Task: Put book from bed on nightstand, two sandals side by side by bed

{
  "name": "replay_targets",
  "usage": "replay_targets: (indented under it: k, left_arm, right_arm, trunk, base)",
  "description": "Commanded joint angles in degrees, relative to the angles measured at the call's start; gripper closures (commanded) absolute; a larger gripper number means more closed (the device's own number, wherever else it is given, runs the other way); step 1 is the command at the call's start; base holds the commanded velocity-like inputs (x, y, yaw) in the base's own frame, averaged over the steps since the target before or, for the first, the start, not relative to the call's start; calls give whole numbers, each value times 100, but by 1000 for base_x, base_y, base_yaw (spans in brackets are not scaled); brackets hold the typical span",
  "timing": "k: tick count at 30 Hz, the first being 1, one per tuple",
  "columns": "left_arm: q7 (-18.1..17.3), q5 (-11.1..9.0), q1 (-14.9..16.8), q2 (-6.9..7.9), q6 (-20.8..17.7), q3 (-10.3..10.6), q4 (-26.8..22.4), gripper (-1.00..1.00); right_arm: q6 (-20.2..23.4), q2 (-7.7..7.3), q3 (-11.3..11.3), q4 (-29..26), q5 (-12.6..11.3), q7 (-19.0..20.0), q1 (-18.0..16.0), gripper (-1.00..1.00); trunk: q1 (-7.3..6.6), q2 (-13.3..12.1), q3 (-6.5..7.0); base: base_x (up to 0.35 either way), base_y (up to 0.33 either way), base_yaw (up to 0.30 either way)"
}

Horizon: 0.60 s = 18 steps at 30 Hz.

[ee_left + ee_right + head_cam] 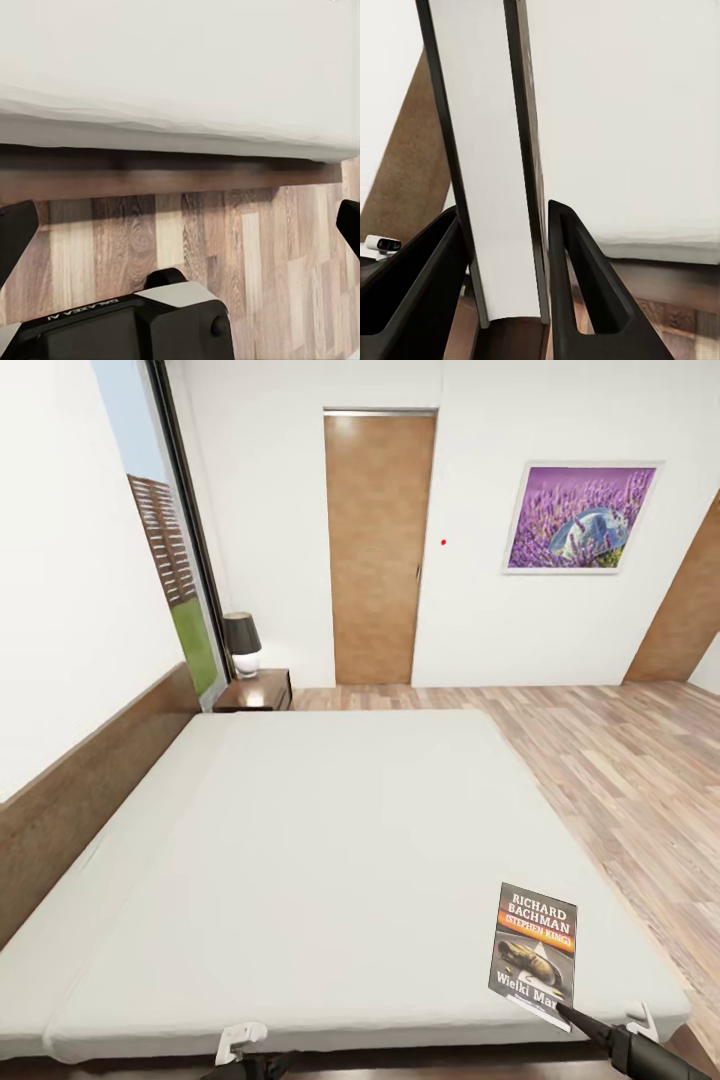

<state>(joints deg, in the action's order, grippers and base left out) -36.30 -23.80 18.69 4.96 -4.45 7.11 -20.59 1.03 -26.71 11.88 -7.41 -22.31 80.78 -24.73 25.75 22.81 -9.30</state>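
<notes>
Already the right hand grips the book by its near edge, at the bed's near right corner.
Its long axis runs away from the robot; the nightstand stands beyond the far left corner, lamp on top. Left hand, fingers spread and empty, hangs over floor beside the bed's near edge.

A home bedroom: a wide double bed with wooden headboard; a nightstand with lamp; plank floor; lavender painting.
</notes>
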Motion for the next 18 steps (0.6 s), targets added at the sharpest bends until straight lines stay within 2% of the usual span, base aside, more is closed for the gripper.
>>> replay_targets:
  k: [1,18]
  left_arm:
    - [-8,-58,3,5,-47,30,-6,-100]
    - [-8,-57,3,5,-47,28,-7,-100]
  right_arm:
    - [11,0,16,5,7,16,-5,100]
    - [11,0,16,5,7,16,-5,100]
  trunk:
    - [4,11,-2]
    - [4,11,156]
  base:
    - [0,0,0]
    - [0,0,0]
